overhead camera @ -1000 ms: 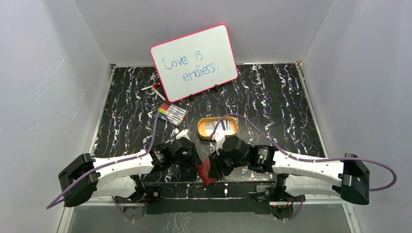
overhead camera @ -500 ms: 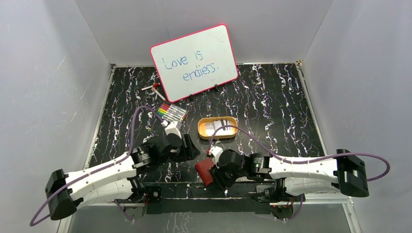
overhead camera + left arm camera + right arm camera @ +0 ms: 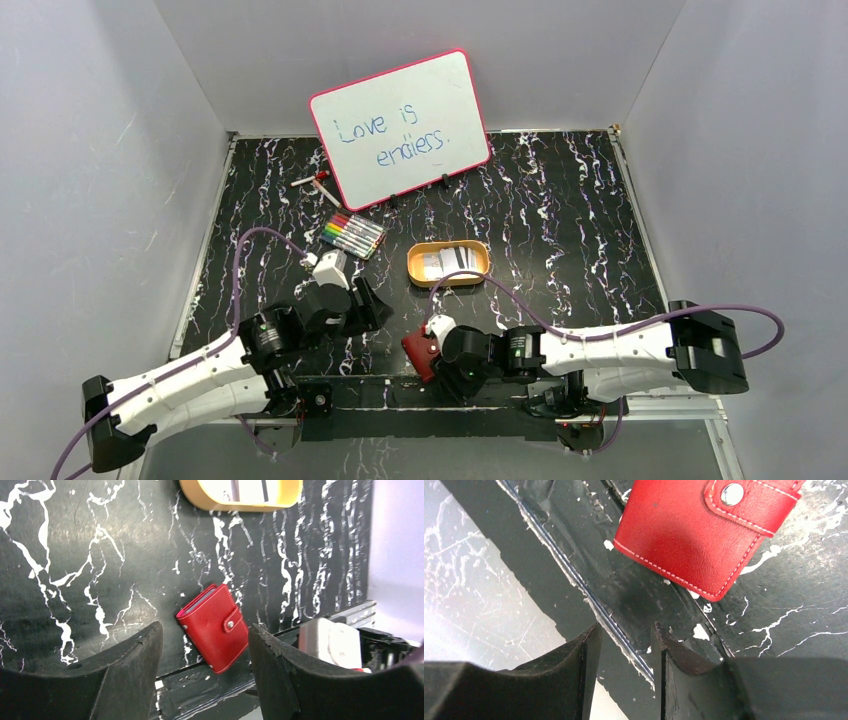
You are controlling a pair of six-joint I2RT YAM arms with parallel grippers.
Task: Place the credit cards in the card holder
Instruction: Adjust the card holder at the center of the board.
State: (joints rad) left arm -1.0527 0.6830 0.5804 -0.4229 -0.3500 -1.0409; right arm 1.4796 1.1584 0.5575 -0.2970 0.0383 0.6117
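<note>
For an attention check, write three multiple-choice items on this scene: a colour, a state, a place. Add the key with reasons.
1. The card holder is: A blue; B red; C green.
2. The left gripper is: A open and empty; B shut on the card holder; C shut on a card.
3. The credit cards lie: A in the card holder; B in the left gripper; C in the orange tray.
Key: B, red leather in both wrist views; A, fingers apart, nothing between; C, pale cards inside the tray.
</note>
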